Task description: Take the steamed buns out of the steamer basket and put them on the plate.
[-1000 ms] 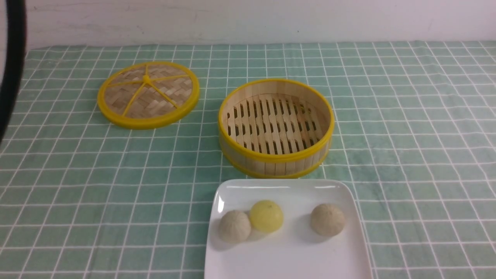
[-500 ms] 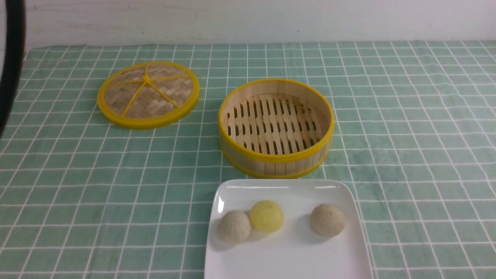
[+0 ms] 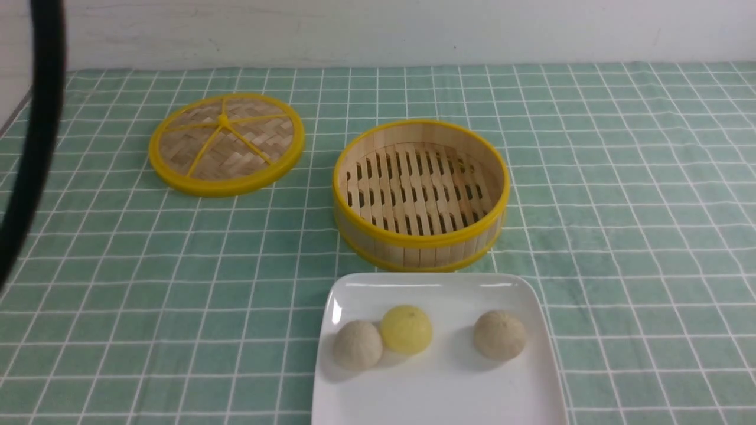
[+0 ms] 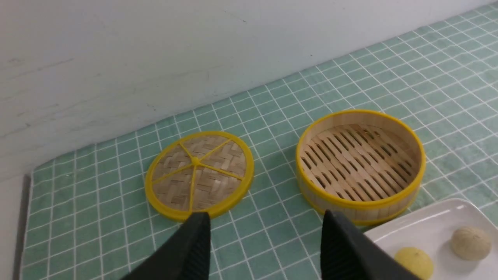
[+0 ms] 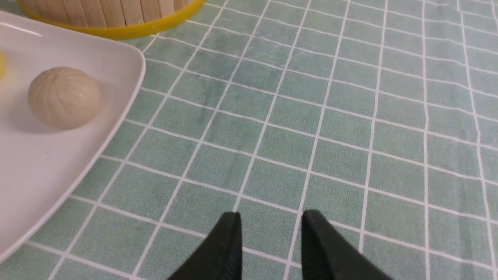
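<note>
Three steamed buns lie on the white plate (image 3: 437, 395): a pale one (image 3: 357, 345) touching the yellow one (image 3: 406, 329), and another pale one (image 3: 499, 335) apart to the right. The steamer basket (image 3: 420, 236) stands empty just beyond the plate. My left gripper (image 4: 265, 218) hangs open and empty in the air, seen in the left wrist view with the basket (image 4: 360, 198) and plate (image 4: 420, 229) ahead of it. My right gripper (image 5: 270, 216) is open with nothing between its fingers, low over the cloth beside the plate (image 5: 35, 175). Neither gripper shows in the front view.
The basket's flat woven lid (image 3: 226, 143) lies on the green checked cloth at the back left. A black cable (image 3: 35, 141) crosses the front view's left edge. A white wall (image 3: 378, 29) closes the table's far side.
The black cable at the left edge of the front view has swung a little to the right. Buns, basket, lid and plate have not moved.
</note>
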### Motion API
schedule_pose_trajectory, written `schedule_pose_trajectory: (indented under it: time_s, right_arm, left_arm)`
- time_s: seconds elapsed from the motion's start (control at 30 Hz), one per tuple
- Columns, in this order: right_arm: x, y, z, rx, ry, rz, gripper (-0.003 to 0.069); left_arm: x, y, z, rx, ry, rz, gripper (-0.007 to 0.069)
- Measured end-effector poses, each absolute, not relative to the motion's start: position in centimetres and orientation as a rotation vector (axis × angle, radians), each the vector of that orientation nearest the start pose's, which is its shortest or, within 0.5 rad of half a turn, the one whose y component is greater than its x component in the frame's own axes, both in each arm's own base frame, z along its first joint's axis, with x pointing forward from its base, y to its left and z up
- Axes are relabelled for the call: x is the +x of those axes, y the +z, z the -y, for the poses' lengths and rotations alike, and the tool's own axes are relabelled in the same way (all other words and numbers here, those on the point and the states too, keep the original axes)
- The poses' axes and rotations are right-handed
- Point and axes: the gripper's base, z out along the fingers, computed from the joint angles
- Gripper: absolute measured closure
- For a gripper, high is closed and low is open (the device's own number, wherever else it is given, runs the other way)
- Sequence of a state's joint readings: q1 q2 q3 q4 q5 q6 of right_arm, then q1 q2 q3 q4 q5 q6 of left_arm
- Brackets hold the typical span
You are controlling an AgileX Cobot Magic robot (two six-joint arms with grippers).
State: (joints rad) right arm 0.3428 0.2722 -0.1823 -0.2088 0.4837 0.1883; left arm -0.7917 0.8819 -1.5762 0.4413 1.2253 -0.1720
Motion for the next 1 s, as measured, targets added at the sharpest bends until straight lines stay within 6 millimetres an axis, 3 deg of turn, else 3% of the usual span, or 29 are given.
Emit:
schedule_pose_trajectory:
  time_s: [0.5,0.6,0.67,0.77,0.8,0.83,0.87,0.97,1.0]
  right_arm:
    - [6.8,21.6,-1.5,-0.286,0.119,-2.029,0.0416]
    - [6.8,21.5,-1.5,-0.286,0.118,-2.031,0.0416]
    - [6.8,21.5,-1.5,-0.286,0.118,-2.031,0.0416]
    - [6.8,21.5,-1.5,-0.286,0.118,-2.031,0.0416]
    - [6.8,21.5,-1.5,-0.286,0.118,-2.031,0.0416]
    - [6.8,21.5,-1.5,-0.286,0.118,-2.032,0.0416]
    - [6.8,21.5,-1.5,-0.286,0.118,-2.032,0.0416]
    - [6.8,21.5,-1.5,-0.286,0.118,-2.031,0.0416]
    - [6.8,21.5,-1.5,-0.286,0.118,-2.031,0.0416]
  left_arm:
    - [10.5,51.7,5.6,0.476,-0.143,-1.938,0.0225]
    - [12.5,51.1,6.5,0.403,-0.136,-1.897,0.0225]
    - [13.9,49.9,6.5,0.337,-0.127,-1.903,0.0225]
    - [16.4,46.6,4.7,0.130,-0.112,-1.967,0.0225]
    - [16.5,46.3,4.8,0.132,-0.122,-1.973,0.0225]
    - [17.3,43.6,3.2,-0.001,-0.118,-2.026,0.0225]
    - [17.3,43.6,2.9,-0.014,-0.108,-2.023,0.0225]
    - [17.2,37.6,-0.1,-0.184,-0.048,-2.101,0.0225]
    - [17.1,36.9,-0.3,-0.191,-0.036,-2.107,0.0225]
